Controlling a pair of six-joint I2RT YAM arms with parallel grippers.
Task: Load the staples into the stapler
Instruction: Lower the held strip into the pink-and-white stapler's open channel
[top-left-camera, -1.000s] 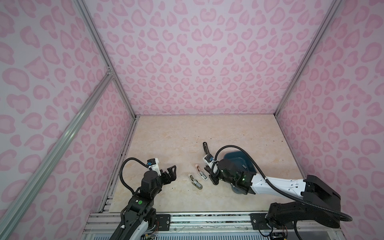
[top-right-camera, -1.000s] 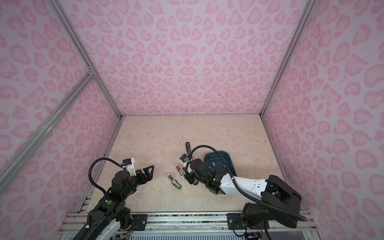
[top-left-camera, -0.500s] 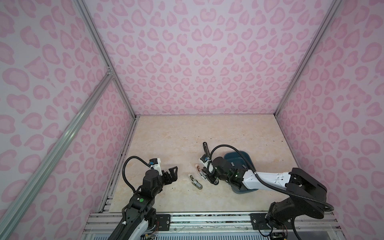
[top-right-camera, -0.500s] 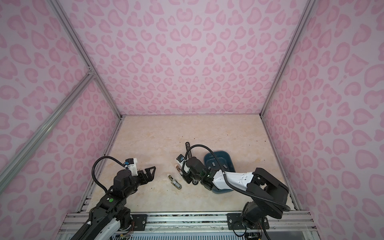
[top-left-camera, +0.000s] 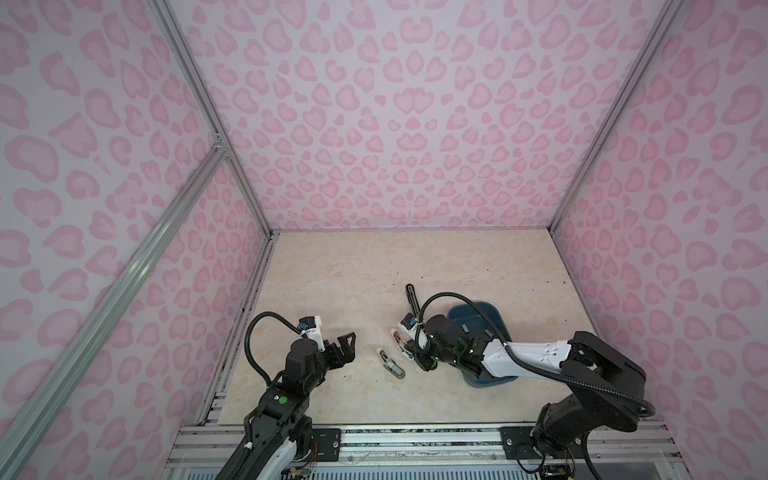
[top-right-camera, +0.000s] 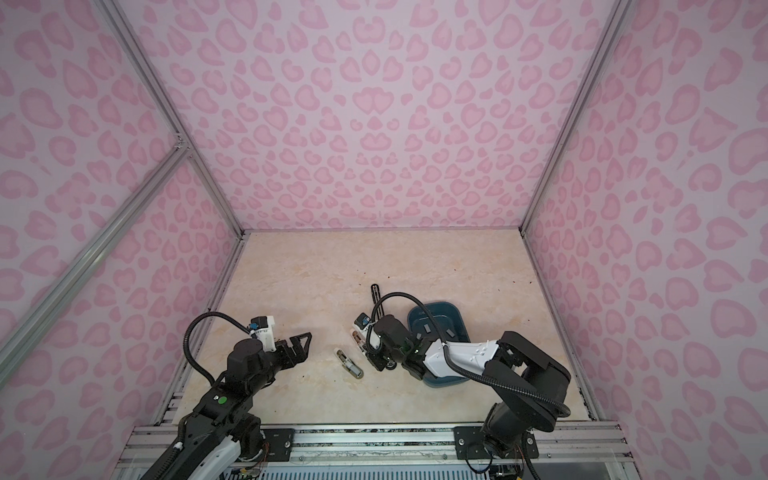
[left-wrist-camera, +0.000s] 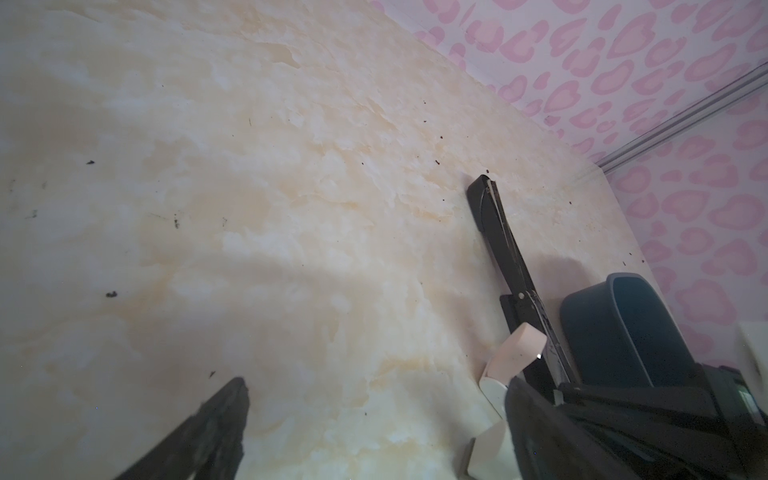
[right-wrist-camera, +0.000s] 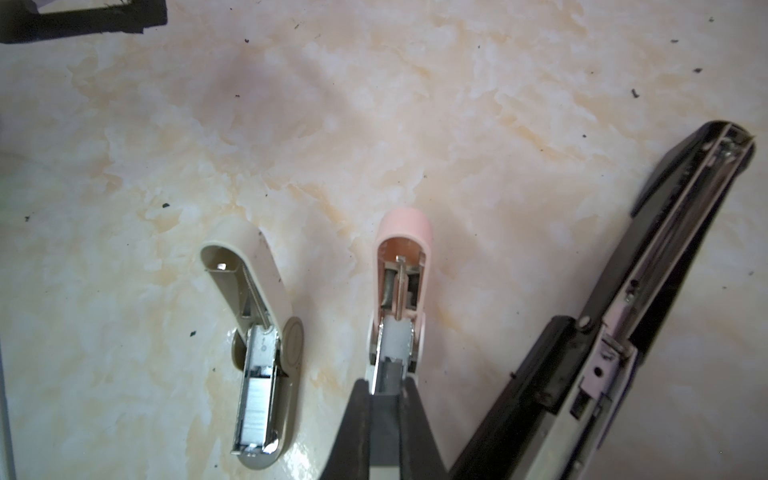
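Note:
Three staplers lie open on the table. In the right wrist view the pink stapler (right-wrist-camera: 402, 266) is in the middle. My right gripper (right-wrist-camera: 385, 382) is shut on a grey staples strip (right-wrist-camera: 386, 409), whose front end reaches into the pink stapler's metal channel. The beige stapler (right-wrist-camera: 266, 332) beside it has staples (right-wrist-camera: 257, 401) in its channel. The long black stapler (right-wrist-camera: 623, 316) lies on the other side. In both top views my left gripper (top-left-camera: 347, 345) (top-right-camera: 301, 347) hangs open and empty, to the left of the beige stapler (top-left-camera: 390, 363).
A dark blue tray (top-left-camera: 496, 320) (top-right-camera: 459, 316) lies under my right arm and holds loose staple strips (top-right-camera: 425, 328). The black stapler (top-left-camera: 411, 299) stretches toward the back wall. Pink patterned walls close in three sides. A metal rail runs along the front edge.
My right gripper has come down toward the pink stapler. The left arm has barely moved.

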